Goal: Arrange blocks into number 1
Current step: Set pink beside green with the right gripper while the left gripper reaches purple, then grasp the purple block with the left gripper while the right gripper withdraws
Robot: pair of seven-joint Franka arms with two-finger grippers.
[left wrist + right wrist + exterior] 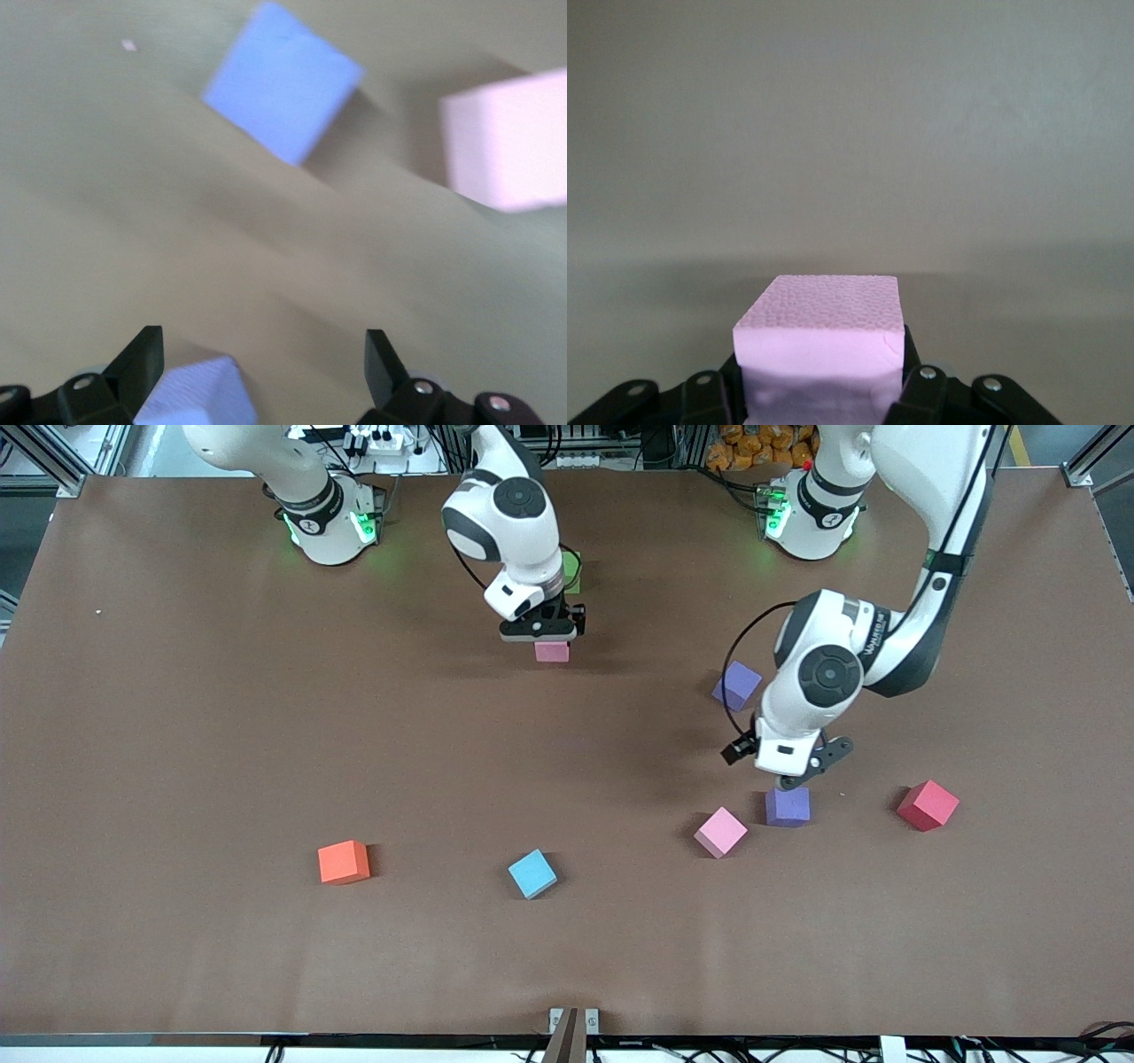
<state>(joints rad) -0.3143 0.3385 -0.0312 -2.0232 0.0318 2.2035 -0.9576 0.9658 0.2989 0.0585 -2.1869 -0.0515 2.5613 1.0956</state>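
Observation:
My right gripper (551, 636) (819, 376) is shut on a pink block (552, 652) (824, 328), low over the table. A green block (572, 571) is half hidden by that arm. My left gripper (791, 782) (263, 335) is open above the table near a purple block (788, 806) (190, 394), which shows close to one finger. A second purple block (737, 685) (282, 81) lies toward the bases. A second pink block (720, 831) (509, 142) lies beside the first purple one. Orange (344, 862), light blue (532, 873) and red (928, 804) blocks lie apart.
The brown table (177, 735) carries the blocks. A small metal bracket (574, 1029) sits at its edge nearest the front camera. The two arm bases (330, 522) (808, 514) stand along the edge farthest from that camera.

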